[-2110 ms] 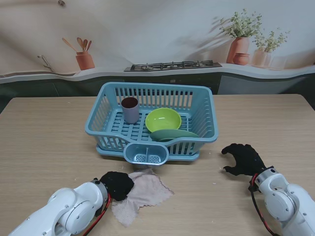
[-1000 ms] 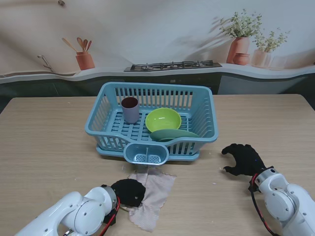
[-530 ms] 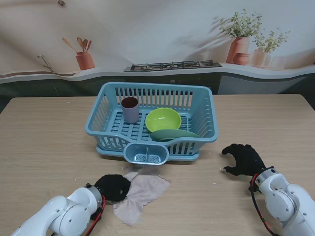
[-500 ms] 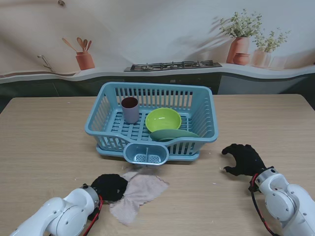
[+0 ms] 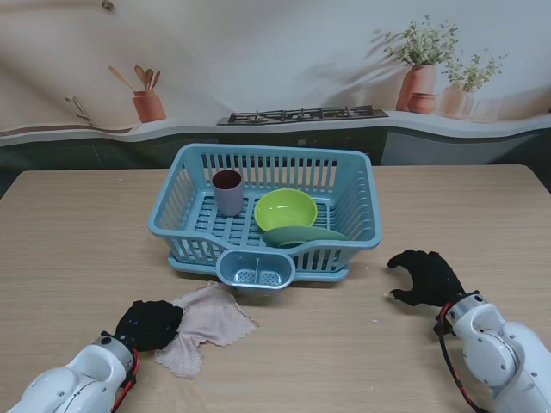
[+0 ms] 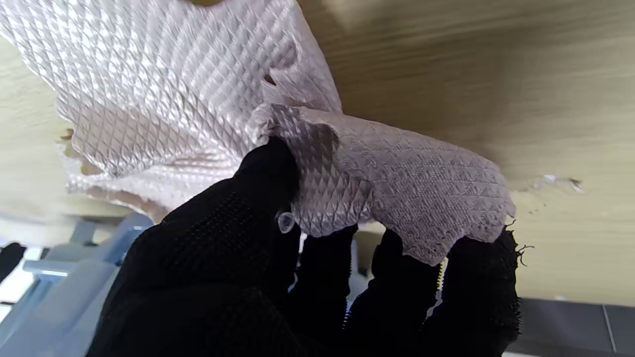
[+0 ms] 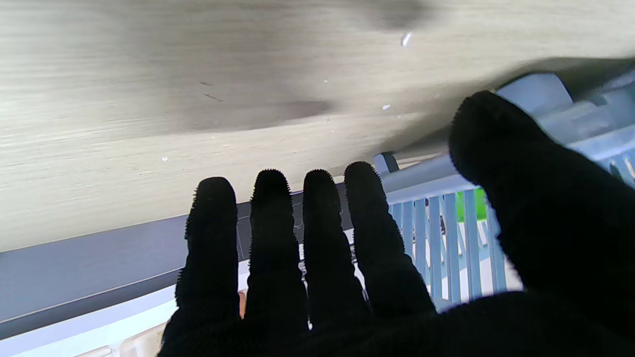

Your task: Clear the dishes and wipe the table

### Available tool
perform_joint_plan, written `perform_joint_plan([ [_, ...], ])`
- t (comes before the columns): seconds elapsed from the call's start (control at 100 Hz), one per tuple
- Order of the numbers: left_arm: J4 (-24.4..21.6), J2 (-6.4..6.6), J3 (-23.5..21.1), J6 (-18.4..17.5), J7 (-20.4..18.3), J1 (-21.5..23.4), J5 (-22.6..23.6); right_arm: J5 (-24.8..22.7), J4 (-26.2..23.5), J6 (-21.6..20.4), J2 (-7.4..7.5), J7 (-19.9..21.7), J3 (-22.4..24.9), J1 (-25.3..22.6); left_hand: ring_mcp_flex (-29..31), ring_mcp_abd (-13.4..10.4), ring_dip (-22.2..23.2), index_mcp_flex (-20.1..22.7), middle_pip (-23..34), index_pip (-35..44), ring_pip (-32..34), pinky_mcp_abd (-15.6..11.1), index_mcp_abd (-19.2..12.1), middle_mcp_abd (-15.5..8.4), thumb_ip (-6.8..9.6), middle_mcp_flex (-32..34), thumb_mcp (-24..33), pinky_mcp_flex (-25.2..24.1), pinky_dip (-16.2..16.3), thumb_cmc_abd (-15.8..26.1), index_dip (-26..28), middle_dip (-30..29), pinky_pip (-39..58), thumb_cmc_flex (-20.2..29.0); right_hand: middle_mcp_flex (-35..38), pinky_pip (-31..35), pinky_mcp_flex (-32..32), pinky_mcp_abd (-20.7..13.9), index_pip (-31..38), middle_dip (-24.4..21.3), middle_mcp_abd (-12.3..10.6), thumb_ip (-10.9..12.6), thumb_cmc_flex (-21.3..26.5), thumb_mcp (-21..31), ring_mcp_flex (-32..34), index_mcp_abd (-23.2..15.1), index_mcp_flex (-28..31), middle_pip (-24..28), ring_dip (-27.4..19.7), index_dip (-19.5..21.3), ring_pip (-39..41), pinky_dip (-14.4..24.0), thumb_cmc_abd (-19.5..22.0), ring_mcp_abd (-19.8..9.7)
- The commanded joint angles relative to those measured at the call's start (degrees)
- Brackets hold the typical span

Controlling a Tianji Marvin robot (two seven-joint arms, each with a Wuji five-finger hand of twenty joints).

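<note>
A pale pink cloth (image 5: 204, 324) lies crumpled on the wooden table, nearer to me than the blue dish rack (image 5: 353, 194). My left hand (image 5: 148, 324) grips the cloth's left edge; the left wrist view shows the cloth (image 6: 347, 173) bunched over black fingers (image 6: 268, 168). In the rack stand a dark red-rimmed cup (image 5: 228, 192), a lime green bowl (image 5: 286, 210) and a dark green plate (image 5: 303, 235). My right hand (image 5: 426, 279) hovers just above the table right of the rack, fingers (image 7: 317, 228) spread and holding nothing.
The rack's cutlery pocket (image 5: 255, 268) juts toward me, just beyond the cloth. Small crumbs (image 5: 386, 297) dot the table near my right hand. Far behind the table runs a counter with a stove (image 5: 301, 114) and potted plants (image 5: 422, 64).
My left hand has dragged the cloth leftward across the table, after an earlier swing to the right. The right hand has not moved.
</note>
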Motion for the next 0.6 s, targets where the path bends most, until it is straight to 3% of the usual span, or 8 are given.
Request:
perform_joint_plan([
  [0.0, -0.11, 0.02, 1.62, 0.37, -2.42, -0.93, -0.92, 0.91, -0.92, -0.03, -0.62, 0.44, 0.16, -0.48, 1.69, 0.45, -0.84, 3.02, -0.20, 2.43, 0.11, 3.74, -1.14, 0.40, 2.29, 1.59, 5.98, 0.89, -0.46, 0.09, -0.29, -0.01, 1.99, 4.35, -0.31, 0.56, 0.03, -1.36, -0.18, -0.68, 0.59, 1.21, 0.09, -0.46, 0.43, 0.22, 0.21, -0.68, -0.29, 0.70, 0.14, 0.50, 0.77, 0.25],
  [0.35, -1.29, 1.49, 14.21, 8.60, -15.64, -10.25, -10.70, 6.15, -2.63, 0.85, -1.58, 0.28, 0.92, -1.73, 2.16, 0.25, -0.85, 2.26, -0.04, 2.71, 0.22, 3.74, -0.32, 0.71, 1.90, 1.46, 6.38, 1.93, -0.73, 0.43, 0.73, 0.60, 1.95, 4.38, 0.36, 0.87, 0.73, -1.27, -0.04, -0.68, 0.72, 1.10, 0.49, -0.05, 1.16, 0.25, 0.70, -0.66, -0.23, 0.69, 0.30, 0.27, 0.57, 0.40],
  [0.59, 0.93, 1.86, 20.85, 13.44, -17.46, -16.17, -15.69, 7.50, -3.08, 0.92, -1.75, 0.60, 0.97, -2.04, 2.05, 0.28, -0.75, 2.26, 0.23, 3.01, 0.27, 3.74, -0.08, 0.76, 1.96, 1.56, 6.62, 1.70, -0.80, 0.15, 1.03, 0.81, 1.94, 4.61, 0.40, 0.94, 0.60, -1.49, -0.07, -0.69, 0.68, 0.97, 0.56, -0.05, 1.23, 0.23, 0.75, -0.74, -0.24, 0.64, 0.27, 0.06, 0.54, 0.41],
])
